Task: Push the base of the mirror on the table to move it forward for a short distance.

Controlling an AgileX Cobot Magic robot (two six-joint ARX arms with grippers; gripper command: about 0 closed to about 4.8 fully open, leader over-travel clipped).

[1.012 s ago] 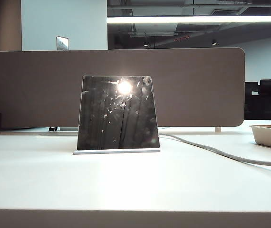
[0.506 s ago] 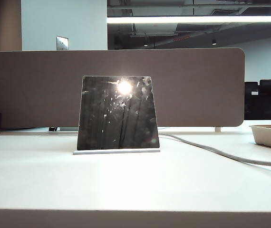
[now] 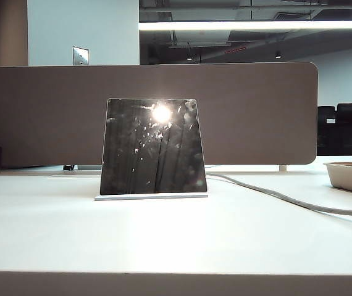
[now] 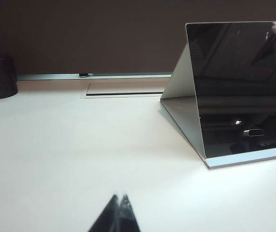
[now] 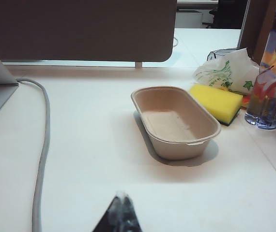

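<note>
**Mirror push: both grippers clear, contact not yet made**

Left gripper (image 4: pixel 120 202): fingertips pressed together, holding nothing, low over the table (image 4: pixel 55 145), well apart from the mirror (image 4: pixel 242 87). Not visible in the exterior view.

Right gripper (image 5: pixel 122 199): fingertips pressed together, holding nothing, over bare tabletop between a grey cable (image 5: pixel 43 140) and a beige oval tray (image 5: pixel 174 121). Only the mirror's rear edge shows in this view.

The base of the mirror (image 3: pixel 151 197): thin white slab flat on the table, mid-table in the exterior view, in front of the beige divider (image 3: pixel 256 111). The mirror stands on it, leaning back on a rear prop.

Risks, as judged:
- Slab is very low; a tip arriving high would meet the glass instead and could tilt or topple the panel.
- An off-centre push would likely turn the slab, not slide it straight.
- The cable runs just behind the mirror's right side and may snag or drag.
- The right arm has the tray, a yellow sponge (image 5: pixel 216 102) and a water bottle (image 5: pixel 271 92) near its side.

Writing: none legible. A white bag (image 5: pixel 225 70) carries green print, too small to read.
</note>
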